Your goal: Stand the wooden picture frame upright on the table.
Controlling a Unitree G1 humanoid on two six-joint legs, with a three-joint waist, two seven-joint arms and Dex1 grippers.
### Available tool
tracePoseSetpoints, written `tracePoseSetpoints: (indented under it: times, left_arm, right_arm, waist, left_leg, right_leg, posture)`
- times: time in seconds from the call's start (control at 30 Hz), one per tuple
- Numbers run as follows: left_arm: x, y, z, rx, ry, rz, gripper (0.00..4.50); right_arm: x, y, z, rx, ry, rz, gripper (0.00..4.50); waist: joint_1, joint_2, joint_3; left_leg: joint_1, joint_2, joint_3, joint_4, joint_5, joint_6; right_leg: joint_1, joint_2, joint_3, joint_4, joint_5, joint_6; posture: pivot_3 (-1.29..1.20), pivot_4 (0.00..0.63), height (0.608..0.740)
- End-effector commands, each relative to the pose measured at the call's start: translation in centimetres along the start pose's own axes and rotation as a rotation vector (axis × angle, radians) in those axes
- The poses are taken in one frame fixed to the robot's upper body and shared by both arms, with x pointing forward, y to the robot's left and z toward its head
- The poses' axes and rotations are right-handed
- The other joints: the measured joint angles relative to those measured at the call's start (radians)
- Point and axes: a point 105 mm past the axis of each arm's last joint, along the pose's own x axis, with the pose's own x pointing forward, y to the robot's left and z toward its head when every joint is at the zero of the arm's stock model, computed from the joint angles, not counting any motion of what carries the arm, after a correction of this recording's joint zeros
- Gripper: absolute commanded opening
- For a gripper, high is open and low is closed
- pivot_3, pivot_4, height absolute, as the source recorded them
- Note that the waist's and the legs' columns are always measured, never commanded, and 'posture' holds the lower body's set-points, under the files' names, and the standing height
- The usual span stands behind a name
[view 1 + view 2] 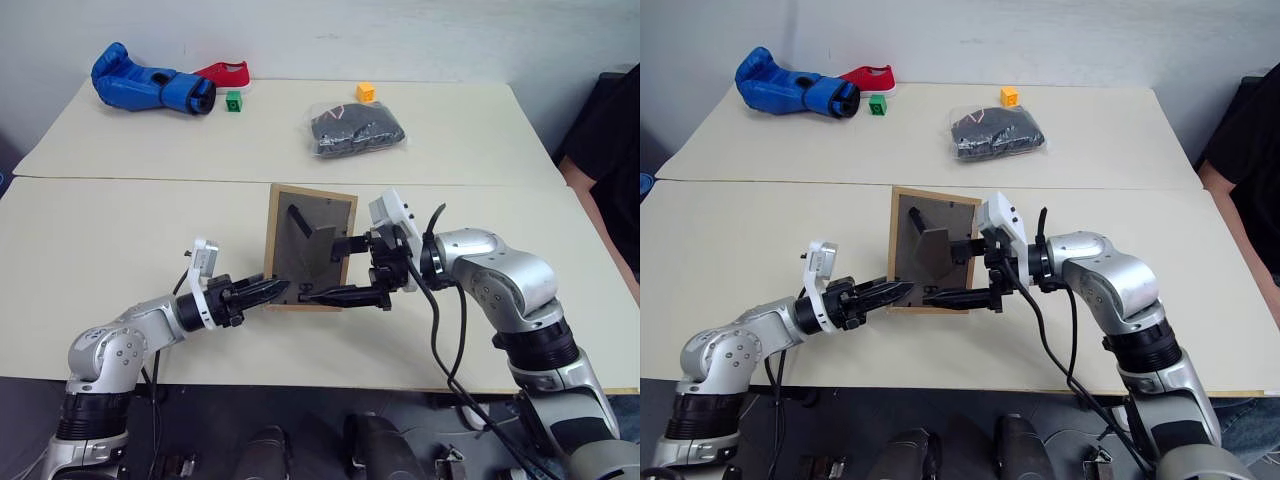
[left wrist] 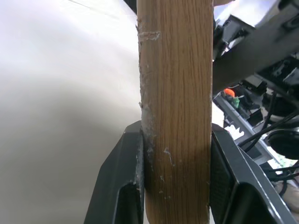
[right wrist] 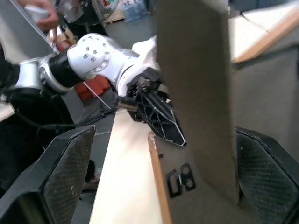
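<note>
Pale beige, the table [image 1: 120, 240] fills most of the head views, with a seam running across it at mid-height, and near the middle of the picture, just below that seam, the wooden picture frame [image 1: 308, 247] is held with its dark grey back toward the camera and its fold-out stand [image 1: 320, 245] swung out from the back. Whether its lower edge touches the tabletop cannot be told. At the frame's lower left corner the left gripper [image 1: 262, 291] is pinching the wooden edge; the left wrist view shows the light-wood rail [image 2: 176, 116] clamped between the two black fingers [image 2: 119, 186]. From the right side of the picture the right gripper [image 1: 342, 270] reaches toward the frame's back with its jaws spread wide, one finger high beside the stand and the other low along the frame's bottom edge; in the right wrist view the grey stand rises between the two parted fingers, touching neither. Beyond the seam, in the upper part of the picture, lie a dark bundle in a clear plastic bag [image 1: 355, 129], a small orange cube [image 1: 365, 92], a green cube [image 1: 233, 101], a blue boxing glove [image 1: 150, 84] and a red shoe [image 1: 226, 72]
</note>
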Motion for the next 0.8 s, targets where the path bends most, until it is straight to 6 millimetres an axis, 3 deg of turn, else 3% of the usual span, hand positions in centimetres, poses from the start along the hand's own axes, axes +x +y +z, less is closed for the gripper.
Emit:
tracePoseSetpoints:
  times: [0.03, 0.17, 0.27, 0.47, 0.53, 0.67, 0.8]
  left_arm:
    - [-0.5, -0.6, 1.9, 0.022, -0.067, -0.027, 1.25]
    - [-0.4, -1.4, 1.9, -0.018, -0.056, -0.084, 1.25]
    - [-0.3, -2.4, 1.6, -0.101, -0.001, -0.135, 1.25]
    - [-1.3, -2.8, 1.0, -0.371, 0.154, -0.132, 1.25]
    - [-1.7, -2.5, 0.8, -0.449, 0.215, -0.104, 1.25]
    - [-1.9, -2.4, 1.0, -0.547, 0.260, -0.111, 1.25]
    - [-1.5, -2.0, 1.5, -0.605, 0.271, -0.107, 1.25]
  right_arm:
    - [-0.6, 1.1, 0.5, -0.118, -0.003, 0.034, 4.47]
    - [-1.3, -0.2, -0.3, -0.233, 0.000, -0.056, 4.47]
    - [-3.0, -1.3, -0.6, -0.296, -0.021, -0.143, 4.47]
    - [-6.1, -1.8, 1.4, -0.524, -0.082, -0.264, 4.47]
    - [-6.8, -1.7, 1.2, -0.628, -0.032, -0.270, 4.47]
    - [-6.7, -1.6, -0.2, -0.974, 0.123, -0.208, 4.47]
    - [-5.9, -2.1, -1.1, -1.179, 0.175, -0.197, 4.47]
  waist:
    - [0.000, 0.000, 0.000]
    - [-0.001, 0.000, 0.000]
    - [0.000, 0.000, 0.000]
    - [0.000, 0.000, 0.000]
    - [0.000, 0.000, 0.000]
    - [-0.003, 0.000, 0.000]
    - [-0.004, -0.001, 0.000]
  left_leg:
    - [0.000, 0.000, 0.000, 0.000, 0.000, 0.000]
    - [0.000, 0.000, 0.000, 0.000, 0.000, 0.000]
    - [0.000, 0.000, 0.000, 0.001, 0.000, 0.000]
    - [0.000, 0.000, 0.000, 0.002, 0.000, 0.000]
    - [0.000, 0.000, 0.000, 0.003, 0.000, 0.000]
    - [0.001, 0.000, 0.001, 0.003, 0.000, 0.000]
    - [0.001, 0.000, 0.000, 0.005, 0.000, -0.001]
  right_leg:
    - [0.000, 0.000, 0.000, 0.000, 0.000, 0.000]
    - [0.000, 0.000, 0.000, 0.000, 0.000, 0.000]
    - [0.000, 0.000, 0.000, 0.001, 0.000, 0.000]
    - [0.000, 0.000, 0.000, 0.002, 0.000, 0.000]
    - [0.000, 0.000, 0.000, 0.002, 0.000, 0.000]
    - [0.000, 0.001, 0.001, 0.003, 0.000, 0.000]
    - [0.000, 0.001, 0.001, 0.004, 0.000, 0.000]
  posture:
    - [0.00, 0.150, 0.740]
    - [0.00, 0.150, 0.740]
    - [0.00, 0.150, 0.740]
    - [0.00, 0.150, 0.740]
    - [0.00, 0.150, 0.740]
    - [0.00, 0.150, 0.740]
    - [0.00, 0.150, 0.740]
